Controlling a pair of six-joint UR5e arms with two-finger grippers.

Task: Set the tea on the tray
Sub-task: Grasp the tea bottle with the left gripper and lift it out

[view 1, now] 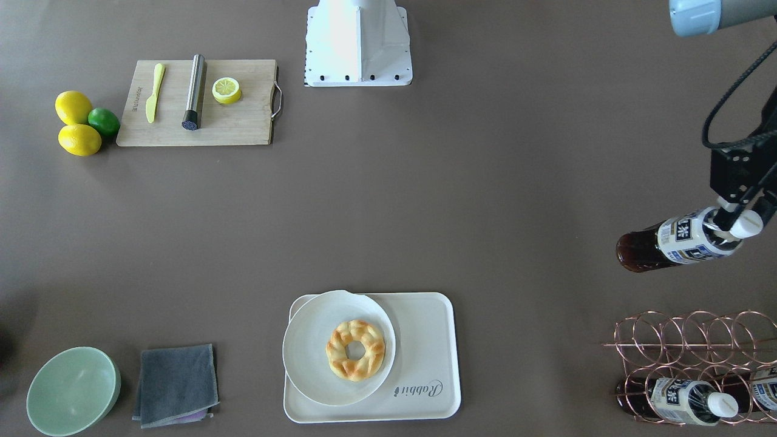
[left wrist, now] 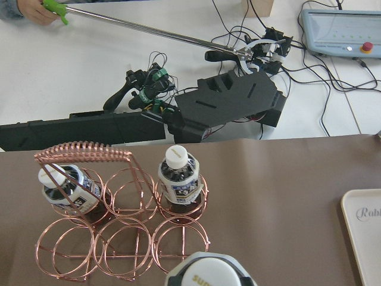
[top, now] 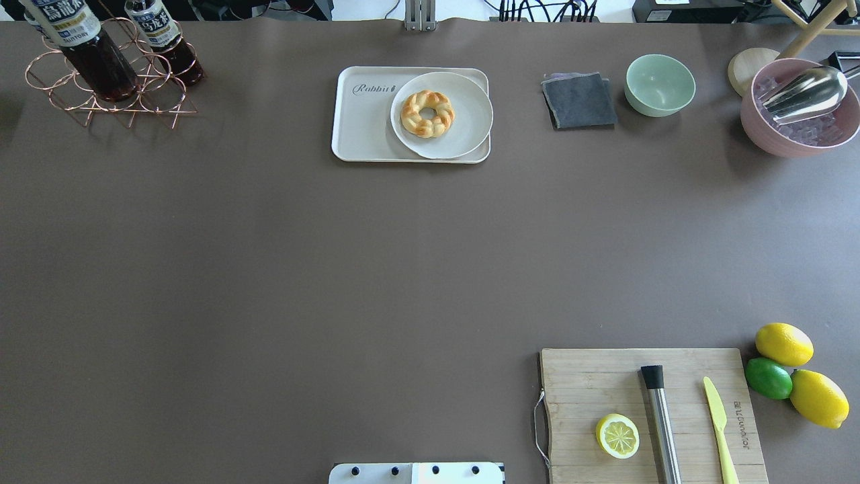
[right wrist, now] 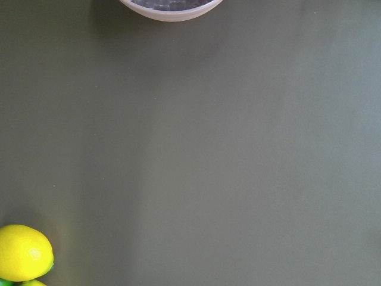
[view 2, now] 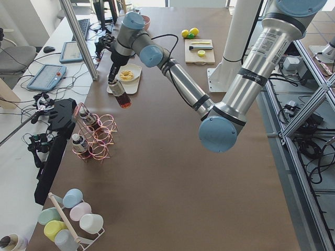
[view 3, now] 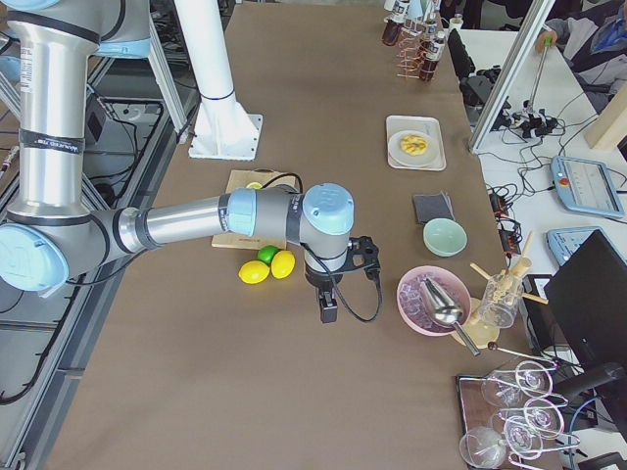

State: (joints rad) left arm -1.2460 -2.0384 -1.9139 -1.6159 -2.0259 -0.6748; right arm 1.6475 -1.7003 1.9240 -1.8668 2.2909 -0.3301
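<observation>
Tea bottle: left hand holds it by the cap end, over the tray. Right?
Not over the tray. The left hand does hold the tea bottle by the cap end, but the exterior front-facing view shows it well off to the tray's side, near the copper wire rack.

The left gripper (view 1: 726, 223) clamps the tea (view 1: 674, 241) just below its cap. The tray (view 1: 425, 346), well apart, carries a plate (view 1: 303, 355) with a doughnut (view 1: 356, 350).

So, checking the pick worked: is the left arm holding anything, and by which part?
Yes: the left gripper holds the tea by its neck, just below the white cap.
</observation>
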